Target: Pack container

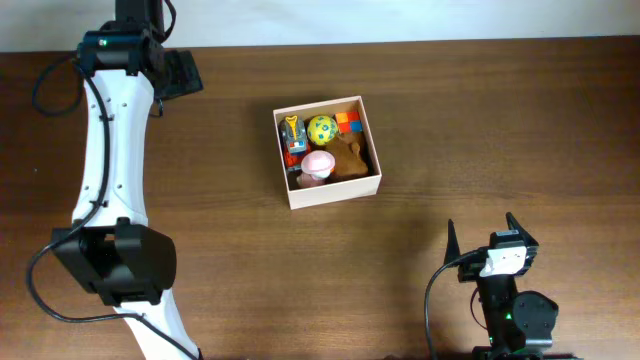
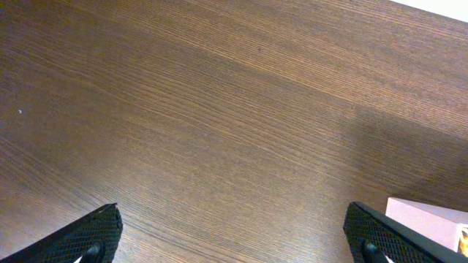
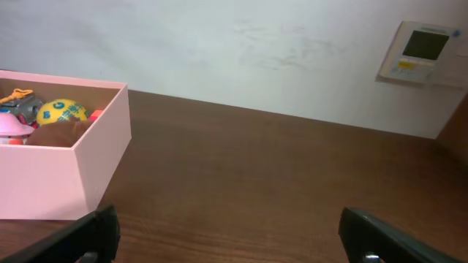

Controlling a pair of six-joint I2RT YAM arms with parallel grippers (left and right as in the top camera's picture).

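Observation:
The container (image 1: 333, 193), a square pink-walled box with a tan inside, sits mid-table. It holds a yellow spotted ball (image 1: 321, 129), a pink mushroom-shaped toy (image 1: 318, 166), a brown toy (image 1: 349, 158), orange and red blocks (image 1: 347, 122) and a small toy car (image 1: 292, 138). It also shows at the left of the right wrist view (image 3: 66, 183), and a corner shows in the left wrist view (image 2: 431, 223). My left gripper (image 2: 234, 237) is open and empty over bare table at the back left. My right gripper (image 1: 485, 228) is open and empty at the front right.
The brown wooden table (image 1: 500, 120) ends at a white wall at the back. A wall control panel (image 3: 419, 51) shows in the right wrist view. The left arm (image 1: 110, 150) stretches along the table's left side.

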